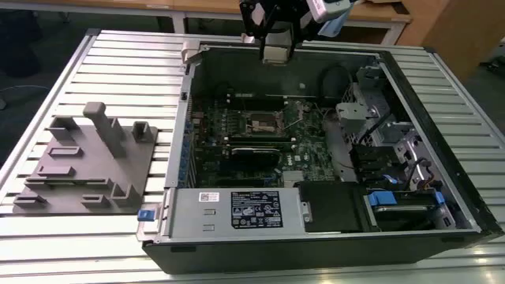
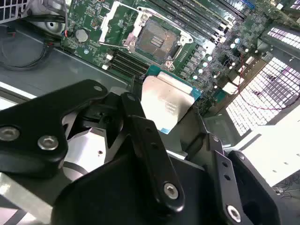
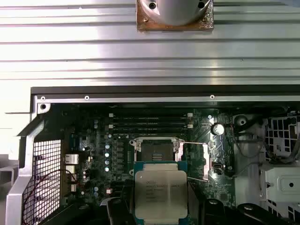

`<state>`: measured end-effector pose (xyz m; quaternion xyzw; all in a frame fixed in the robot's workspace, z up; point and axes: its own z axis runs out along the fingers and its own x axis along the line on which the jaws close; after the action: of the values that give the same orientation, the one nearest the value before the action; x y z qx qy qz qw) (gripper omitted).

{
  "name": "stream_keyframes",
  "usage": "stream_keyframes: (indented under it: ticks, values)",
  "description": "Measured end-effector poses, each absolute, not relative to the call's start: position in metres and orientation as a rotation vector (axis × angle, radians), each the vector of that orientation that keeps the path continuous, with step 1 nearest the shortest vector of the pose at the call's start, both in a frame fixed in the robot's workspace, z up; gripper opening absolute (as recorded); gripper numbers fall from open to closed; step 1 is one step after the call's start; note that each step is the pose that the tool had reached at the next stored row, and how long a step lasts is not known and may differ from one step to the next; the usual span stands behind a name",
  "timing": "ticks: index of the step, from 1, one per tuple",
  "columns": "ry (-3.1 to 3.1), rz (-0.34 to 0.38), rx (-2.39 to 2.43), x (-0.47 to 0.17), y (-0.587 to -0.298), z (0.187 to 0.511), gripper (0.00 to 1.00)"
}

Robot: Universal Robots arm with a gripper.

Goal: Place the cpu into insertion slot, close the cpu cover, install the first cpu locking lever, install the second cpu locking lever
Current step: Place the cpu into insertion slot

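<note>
While the tool pinches the cpu above the case, the insertion slot sits empty

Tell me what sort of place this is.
Probably a robotics lab or test bench: an opened computer case lies on a slatted metal table, a grey moulded fixture sits beside it, and the gripper holds the cpu above the case.
</note>
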<state>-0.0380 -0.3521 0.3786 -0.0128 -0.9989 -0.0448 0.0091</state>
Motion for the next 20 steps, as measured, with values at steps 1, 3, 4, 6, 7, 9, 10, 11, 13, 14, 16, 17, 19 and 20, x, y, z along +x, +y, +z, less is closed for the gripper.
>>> stream_keyframes:
  ticks: [1, 3, 4, 6, 7, 9, 10, 11, 13, 14, 16, 17, 19, 20]
  values:
    - [-3.12, -0.14, -0.04, -0.038, -0.352, 0.379, 0.54]
    - [-3.12, -0.14, -0.04, -0.038, -0.352, 0.379, 0.54]
    - [-3.12, -0.14, -0.04, -0.038, -0.352, 0.379, 0.54]
    - [-3.12, -0.14, -0.04, -0.038, -0.352, 0.379, 0.54]
    - [-3.12, -0.14, -0.04, -0.038, -0.352, 0.379, 0.54]
    - [-3.12, -0.14, -0.04, -0.038, -0.352, 0.379, 0.54]
    - [-3.12, -0.14, -0.04, -0.038, -0.352, 0.379, 0.54]
    - [-3.12, -0.14, -0.04, -0.038, -0.352, 0.379, 0.54]
    - [-3.12, -0.14, -0.04, -0.038, -0.352, 0.378, 0.54]
    - [-3.12, -0.141, -0.04, -0.038, -0.352, 0.377, 0.54]
    - [-3.12, -0.14, -0.04, -0.038, -0.352, 0.374, 0.54]
    - [-3.12, -0.14, -0.04, -0.038, -0.352, 0.373, 0.54]
    - [-3.12, -0.14, -0.04, -0.038, -0.352, 0.37, 0.54]
    - [-3.12, -0.14, -0.04, -0.038, -0.352, 0.368, 0.54]
